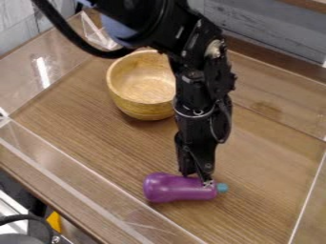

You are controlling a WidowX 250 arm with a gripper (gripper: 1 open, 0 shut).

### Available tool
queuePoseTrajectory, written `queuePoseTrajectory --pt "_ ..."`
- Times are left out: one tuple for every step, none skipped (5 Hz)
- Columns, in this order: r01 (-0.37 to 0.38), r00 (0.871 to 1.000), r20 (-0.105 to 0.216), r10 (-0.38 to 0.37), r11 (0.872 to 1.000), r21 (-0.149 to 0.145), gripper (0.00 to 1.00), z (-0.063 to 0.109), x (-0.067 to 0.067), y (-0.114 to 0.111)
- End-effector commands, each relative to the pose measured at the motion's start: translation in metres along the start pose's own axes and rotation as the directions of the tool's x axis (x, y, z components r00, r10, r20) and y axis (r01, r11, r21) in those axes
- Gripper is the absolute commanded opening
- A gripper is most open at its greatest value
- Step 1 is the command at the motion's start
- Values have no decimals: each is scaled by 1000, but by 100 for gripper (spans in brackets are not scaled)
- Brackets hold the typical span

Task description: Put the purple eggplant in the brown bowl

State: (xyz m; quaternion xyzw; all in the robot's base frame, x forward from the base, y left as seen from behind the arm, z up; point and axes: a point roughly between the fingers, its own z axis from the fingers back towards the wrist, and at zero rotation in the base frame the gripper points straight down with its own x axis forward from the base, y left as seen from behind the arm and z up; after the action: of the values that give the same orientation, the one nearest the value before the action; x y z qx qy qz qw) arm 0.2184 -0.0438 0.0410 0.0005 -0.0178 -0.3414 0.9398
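While the black arm [192, 67] reaches down from the upper left of the view, its gripper [200, 177] points straight at the tabletop [90, 143] and sits right at the stem end of the purple eggplant [176, 189]. The fingers are drawn fully together, and their tips meet the eggplant near its light blue-teal cap [220, 189] (whether they actually pinch the cap or only press against it cannot be told from this angle). The eggplant lies on its side on the wood-grain surface, its plump body pointing left and the cap pointing right, close to the front edge.

The brown bowl [143, 86] stands upright well behind the eggplant, toward the upper left, with its hollow open and its thick rim fully in view on the left side; the arm crosses in front of its right edge. The 2 task things are well apart and do not touch.

A clear plastic wall [38, 67] borders the tabletop along its left and front sides.
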Motion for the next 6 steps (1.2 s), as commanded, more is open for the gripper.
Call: queuePoseTrajectory --pt "-15 1000 26 15 1000 18 0 6 5 7" --pt "-22 999 24 22 1000 15 0 7 4 8" --pt "-30 999 23 30 999 12 0 8 3 9" --pt "-38 999 22 38 999 10 0 9 2 11" --pt "-46 999 21 46 999 6 0 10 1 11" --pt "-54 998 21 54 999 2 0 11 0 12"
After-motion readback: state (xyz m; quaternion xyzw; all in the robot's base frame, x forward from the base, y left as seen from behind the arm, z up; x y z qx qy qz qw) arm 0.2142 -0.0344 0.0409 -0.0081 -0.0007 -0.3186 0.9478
